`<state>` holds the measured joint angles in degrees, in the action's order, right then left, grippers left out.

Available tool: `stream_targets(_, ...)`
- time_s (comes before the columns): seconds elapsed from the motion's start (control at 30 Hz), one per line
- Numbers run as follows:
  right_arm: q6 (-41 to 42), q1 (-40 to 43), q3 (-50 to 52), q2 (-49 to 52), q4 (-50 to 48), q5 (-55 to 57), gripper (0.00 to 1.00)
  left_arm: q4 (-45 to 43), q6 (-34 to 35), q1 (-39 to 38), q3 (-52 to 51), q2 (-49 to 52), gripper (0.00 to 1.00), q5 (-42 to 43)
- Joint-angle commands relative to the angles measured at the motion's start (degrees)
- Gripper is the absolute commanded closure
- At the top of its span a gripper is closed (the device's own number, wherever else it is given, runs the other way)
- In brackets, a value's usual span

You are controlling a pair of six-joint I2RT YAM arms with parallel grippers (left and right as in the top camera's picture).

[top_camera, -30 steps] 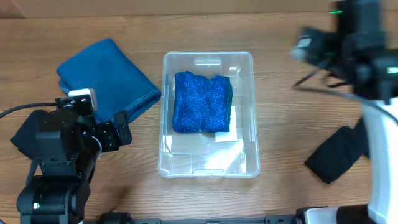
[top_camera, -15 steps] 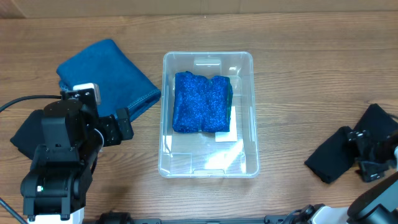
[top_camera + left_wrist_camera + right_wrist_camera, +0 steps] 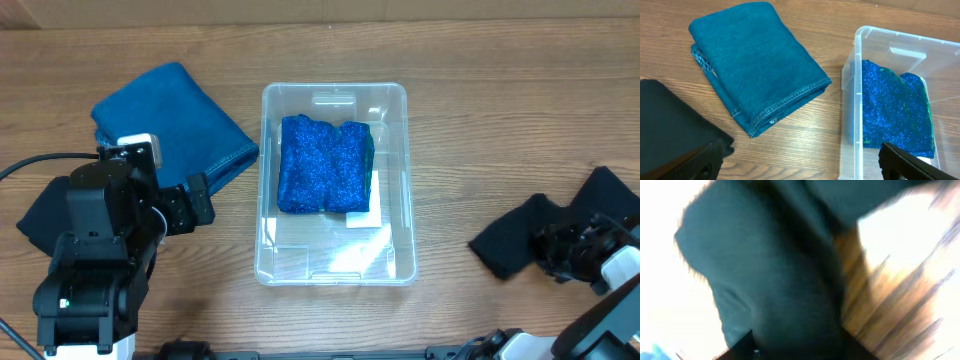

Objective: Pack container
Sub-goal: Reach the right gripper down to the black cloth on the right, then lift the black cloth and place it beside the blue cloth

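The clear plastic container (image 3: 410, 180) stands mid-table with a folded sparkly blue cloth (image 3: 324, 165) in its far half. In the left wrist view its wall (image 3: 855, 85) and the same blue cloth (image 3: 895, 110) show at right. My left gripper (image 3: 198, 202) hovers open left of the container, fingers (image 3: 900, 162) wide with only bare wood and the container's corner between them. My right gripper (image 3: 556, 250) sits low at the right, shut on a black cloth (image 3: 510, 245). That black cloth (image 3: 780, 280) fills the blurred right wrist view.
A folded teal towel (image 3: 170, 125) lies at the back left, also in the left wrist view (image 3: 755, 65). Another black cloth (image 3: 35, 215) lies by the left arm's base. A white label (image 3: 362, 218) lies on the container's floor.
The right arm swung from the back right down onto the black cloth and closed on it. The cloth has bunched and shifted left. The left arm has barely moved.
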<state>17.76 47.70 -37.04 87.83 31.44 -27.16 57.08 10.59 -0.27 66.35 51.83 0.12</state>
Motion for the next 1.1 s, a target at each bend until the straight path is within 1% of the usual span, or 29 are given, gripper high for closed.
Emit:
stream_targets(0.0, -3.26, -0.61, 0.81, 1.53, 0.11, -9.46, 0.95, -0.31, -0.28, 0.26, 1.27, -0.20, 0.00, -0.72)
stream_targets(0.1, -5.95, -3.63, -4.96, 0.37, 2.62, -20.20, 0.96, -0.35, -0.28, 0.26, 1.27, -0.20, 0.00, -0.72)
stream_targets(0.13, -7.69, -7.15, -10.36, -1.77, 6.10, -23.69, 0.96, -0.37, -0.28, 0.26, 1.27, -0.20, 0.00, -0.72)
stream_targets(0.17, -8.66, -9.55, -13.75, -3.26, 8.50, -24.41, 0.96, -0.35, -0.28, 0.26, 1.27, -0.20, 0.00, -0.72)
stream_targets(0.23, -10.84, -16.92, -23.65, -7.13, 15.32, -24.35, 0.96, -0.37, -0.28, 0.26, 1.27, -0.20, 0.00, -0.72)
stream_targets(0.3, -11.93, -23.82, -31.80, -9.88, 19.37, -23.82, 0.96, -0.35, -0.28, 0.26, 1.27, -0.20, 0.00, -0.72)
stream_targets(0.4, -11.80, -39.98, -44.33, -12.74, 22.73, -17.70, 0.96, -0.33, -0.28, 0.26, 1.27, -0.20, 0.00, -0.72)
stream_targets(0.43, -11.78, -45.13, -46.14, -12.72, 22.71, -14.67, 0.96, -0.33, -0.28, 0.26, 1.27, -0.20, 0.00, -0.72)
stream_targets(0.47, -10.47, -51.69, -46.58, -12.57, 21.79, -8.98, 0.96, -0.33, -0.28, 0.26, 1.27, -0.20, 0.00, -0.72)
stream_targets(0.5, -8.31, -56.52, -46.58, -11.76, 21.53, -3.52, 0.96, -0.33, -0.28, 0.26, 1.27, -0.20, 0.00, -0.72)
stream_targets(0.57, -6.54, -63.73, -46.58, -8.83, 21.16, 3.10, 0.96, -0.33, -0.28, 0.26, 1.27, -0.20, 0.00, -0.70)
stream_targets(0.6, -3.96, -66.79, -46.58, -6.34, 20.65, 6.25, 0.96, -0.33, -0.28, 0.26, 1.27, -0.20, 0.00, -0.68)
stream_targets(0.67, 0.46, -70.29, -46.58, -0.15, 19.63, 11.32, 0.96, -0.31, -0.26, 0.26, 1.27, -0.20, 0.00, -0.52)
stream_targets(0.7, 0.55, -70.90, -46.58, 3.54, 18.71, 11.74, 0.96, -0.28, -0.26, 0.26, 1.27, -0.20, 0.00, -0.52)
stream_targets(0.87, 0.96, -70.88, -46.58, 14.75, 15.56, 12.13, 0.96, -0.31, -0.28, 0.26, 1.27, -0.20, 0.00, -0.55)
stream_targets(0.9, 0.98, -70.88, -46.56, 15.74, 15.54, 15.04, 0.84, -0.31, -0.28, 0.26, 1.27, -0.20, 0.00, -0.52)
stream_targets(0.93, 0.98, -70.90, -46.58, 15.80, 15.74, 18.82, 0.60, -0.28, -0.28, 0.26, 1.27, -0.20, 0.00, -0.55)
stream_targets(1.0, 1.20, -70.97, -46.64, 15.30, 16.46, 23.78, 0.31, -0.28, -0.28, 0.26, 1.27, -0.20, 0.00, -0.55)
stream_targets(1.03, 1.16, -70.97, -46.66, 15.04, 16.74, 24.92, 0.25, -0.31, -0.28, 0.26, 1.27, -0.20, 0.00, -0.55)
stream_targets(1.07, 1.07, -70.97, -46.73, 14.64, 16.87, 25.49, 0.24, -0.31, -0.28, 0.26, 1.27, -0.20, 0.00, -0.55)
